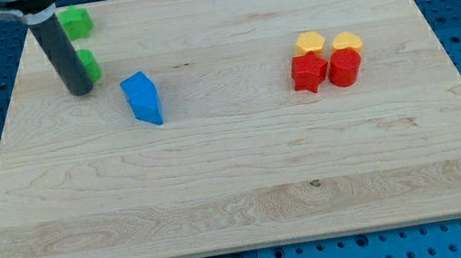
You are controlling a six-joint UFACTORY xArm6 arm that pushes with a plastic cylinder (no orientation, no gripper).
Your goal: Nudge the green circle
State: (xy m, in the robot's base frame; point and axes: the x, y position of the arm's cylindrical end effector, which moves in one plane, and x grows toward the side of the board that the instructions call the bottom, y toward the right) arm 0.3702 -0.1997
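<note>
Not much arm to see, just 1 plain dark grey rod, smooth and round. My tip is blunt, and the mount up top's black.

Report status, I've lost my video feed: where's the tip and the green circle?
My tip down, against green circle, on its left. Circle partly hidden by rod. Nothing between them.

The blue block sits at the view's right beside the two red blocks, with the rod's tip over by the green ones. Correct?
Not quite. The camera view shows the blue block at the view's left, near my tip and the green blocks, well apart from the two red blocks. The rest holds.
</note>
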